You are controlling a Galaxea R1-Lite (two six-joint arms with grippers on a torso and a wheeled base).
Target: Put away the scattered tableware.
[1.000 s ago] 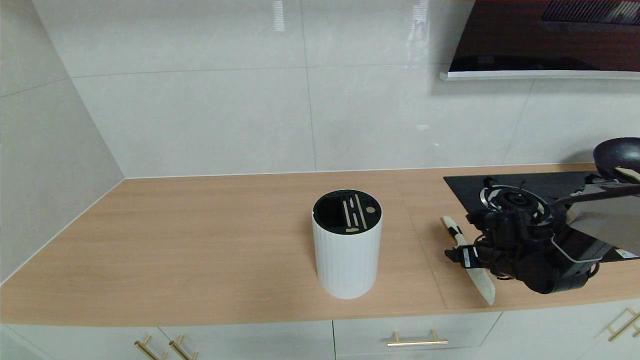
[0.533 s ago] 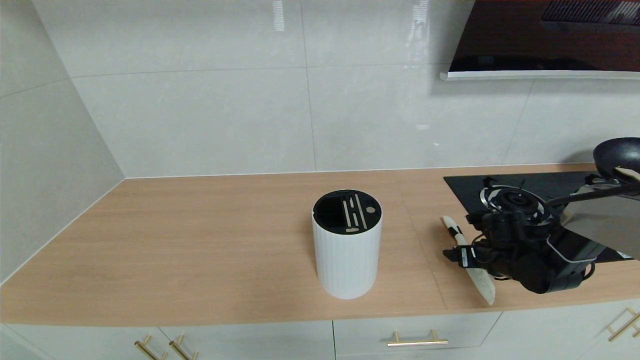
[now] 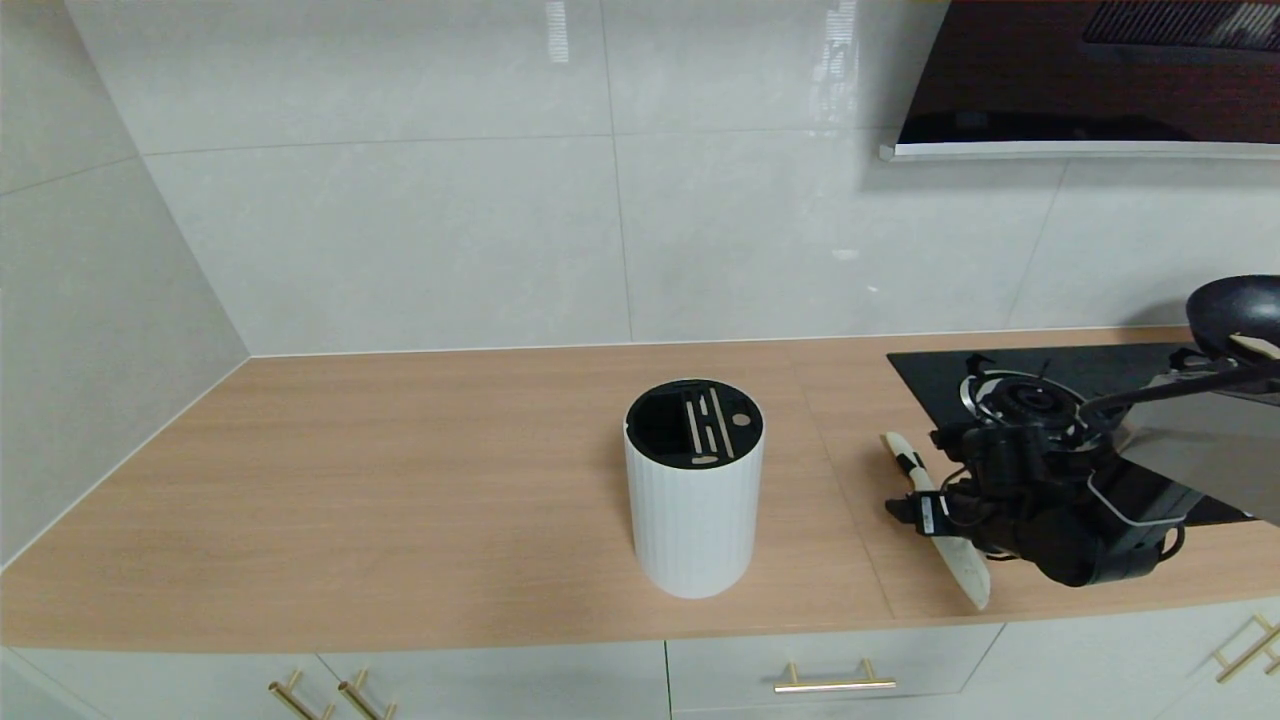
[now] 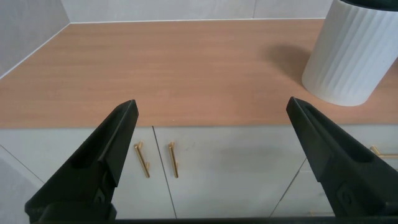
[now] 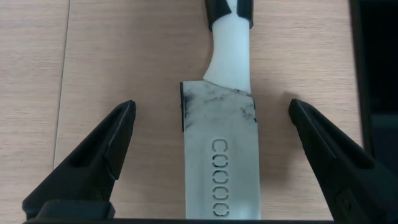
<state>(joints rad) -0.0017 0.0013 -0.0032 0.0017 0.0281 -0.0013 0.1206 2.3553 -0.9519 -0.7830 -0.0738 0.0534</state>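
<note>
Beside the stove (image 3: 935, 372), our right gripper (image 5: 210, 109) hangs spread wide over the knife (image 5: 219, 163); our left gripper (image 4: 211, 109) gapes too

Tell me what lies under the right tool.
A white knife lies flat on the wooden countertop under the open right tool, its blade seen between the fingers, its handle toward the wall. In the head view the tool covers the knife's middle.

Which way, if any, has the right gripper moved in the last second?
No. The right gripper stays above the knife, at the same spot beside the black hob; only the wrist behind it has edged slightly to the robot's left.
</note>
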